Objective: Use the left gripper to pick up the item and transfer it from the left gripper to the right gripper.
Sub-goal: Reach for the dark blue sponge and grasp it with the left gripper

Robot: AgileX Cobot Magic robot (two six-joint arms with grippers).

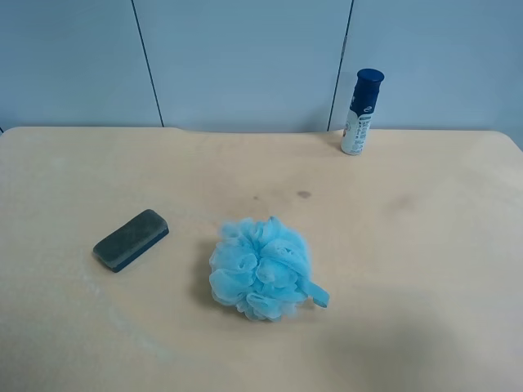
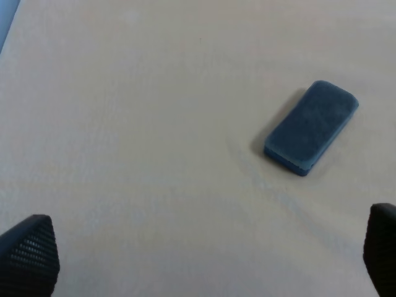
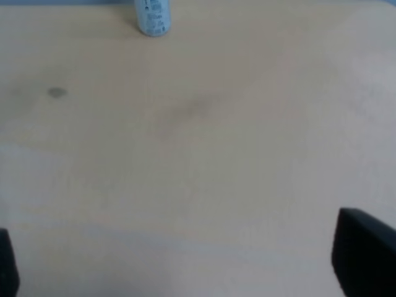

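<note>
The eraser (image 1: 131, 239) (image 2: 311, 132) lies flat on the table (image 1: 409, 245), away from its far edge. The left gripper (image 2: 204, 253) and right gripper (image 3: 185, 257) both gape wide, empty.

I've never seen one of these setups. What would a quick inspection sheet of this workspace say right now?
Surface: pale beige table, a few faint dark stains.
Job's things: board eraser lying flat, felt side up, untouched.
Clutter: light-blue mesh bath puff mid-table; white bottle with blue cap standing upright at the far edge.
Grippers: left gripper open, eraser ahead of it; right gripper open, holding nothing.
Cables: nothing seen.
Surroundings: blue-grey wall panels behind the table.
</note>
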